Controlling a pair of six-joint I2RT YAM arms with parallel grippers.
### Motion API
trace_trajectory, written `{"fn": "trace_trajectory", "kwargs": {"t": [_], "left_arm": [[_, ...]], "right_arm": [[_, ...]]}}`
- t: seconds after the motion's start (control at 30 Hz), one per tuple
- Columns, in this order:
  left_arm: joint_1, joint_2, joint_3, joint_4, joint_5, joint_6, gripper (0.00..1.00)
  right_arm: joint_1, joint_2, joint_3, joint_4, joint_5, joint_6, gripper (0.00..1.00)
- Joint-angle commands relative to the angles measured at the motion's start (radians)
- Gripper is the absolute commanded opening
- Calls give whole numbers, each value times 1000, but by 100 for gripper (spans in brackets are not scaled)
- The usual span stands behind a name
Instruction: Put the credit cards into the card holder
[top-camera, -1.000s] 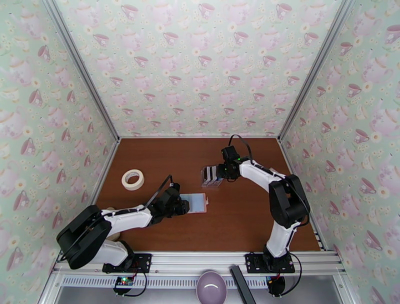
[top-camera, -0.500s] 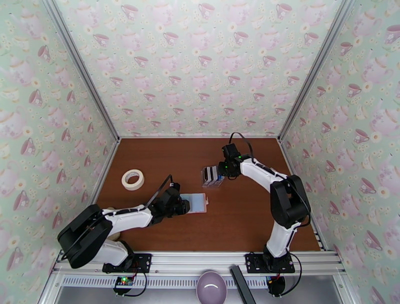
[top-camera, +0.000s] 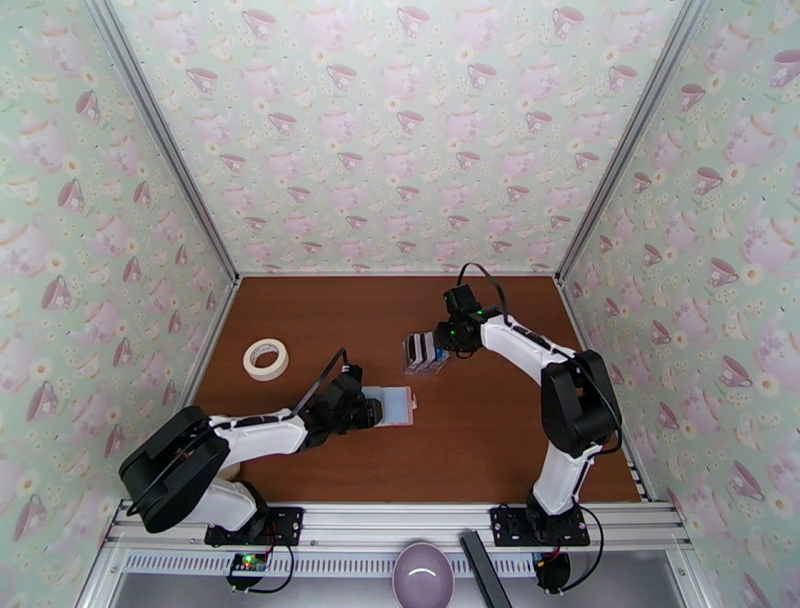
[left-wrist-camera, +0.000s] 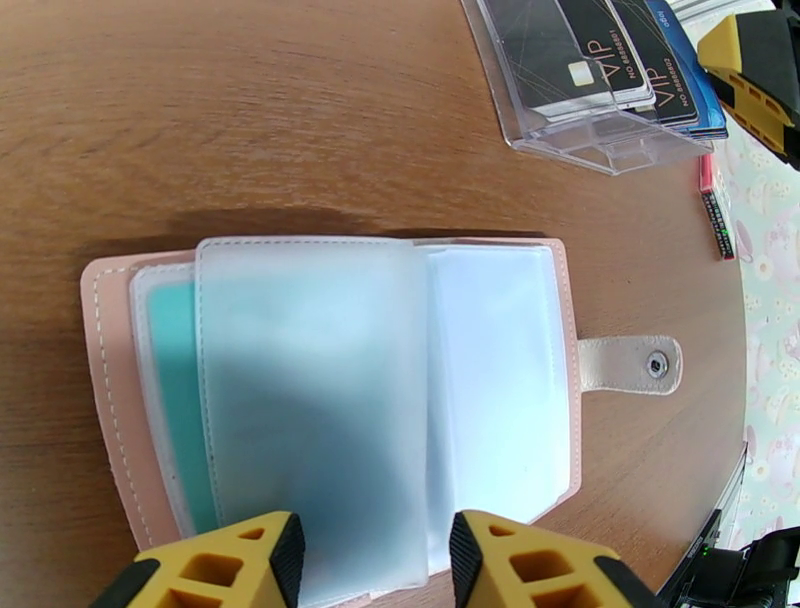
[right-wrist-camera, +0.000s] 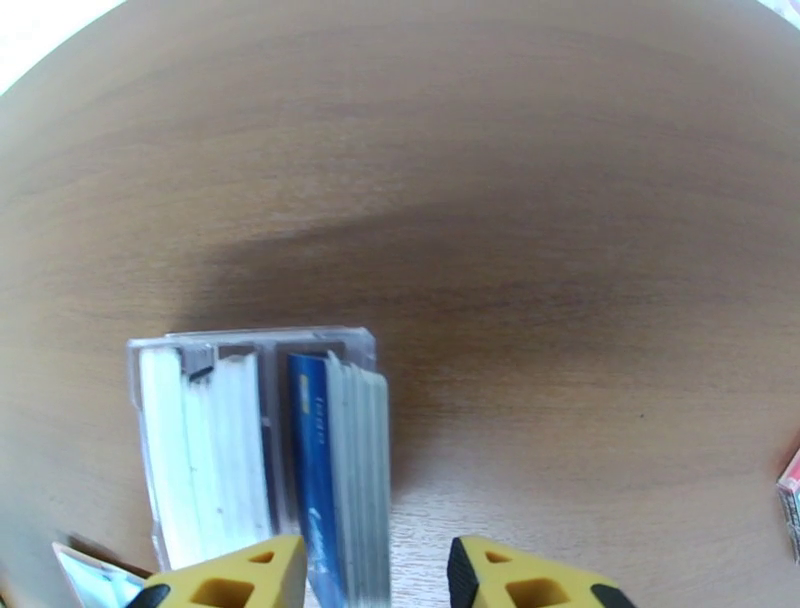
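Note:
The pink card holder (top-camera: 400, 405) lies open on the table, its pale clear pockets (left-wrist-camera: 320, 380) up and its snap tab (left-wrist-camera: 630, 362) to the right. My left gripper (top-camera: 376, 411) sits at its near edge, open, the fingers (left-wrist-camera: 225, 562) either side of a clear pocket leaf. The credit cards (left-wrist-camera: 600, 45), black ones marked VIP, a blue one (right-wrist-camera: 312, 470) and white ones, stand on edge in a small clear rack (top-camera: 423, 353). My right gripper (top-camera: 437, 342) is over that rack, open, and its fingers (right-wrist-camera: 250, 575) straddle the blue and pale cards.
A roll of white tape (top-camera: 265, 359) lies at the left of the table. A small red and black object (left-wrist-camera: 714, 208) lies right of the rack. In front of the arm bases, off the table, sit a purple bowl (top-camera: 422, 575) and a black bar (top-camera: 484, 570).
The right wrist has shifted slightly away from the bases above the rack. The left arm and the wallet have barely moved.

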Motion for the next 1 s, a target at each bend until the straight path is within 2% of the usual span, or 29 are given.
{"fn": "trace_trajectory", "kwargs": {"t": [0.0, 0.53, 0.7, 0.97], "left_arm": [[-4, 34, -10, -64, 15, -10, 46], [-5, 36, -2, -69, 16, -8, 46], [-5, 28, -3, -75, 14, -8, 46], [-6, 34, -1, -66, 16, -12, 46]], "right_arm": [[-5, 31, 31, 2, -23, 4, 44], [-27, 84, 30, 2, -17, 1, 43], [-26, 47, 30, -15, 31, -8, 42], [-25, 18, 79, -55, 42, -19, 39]]}}
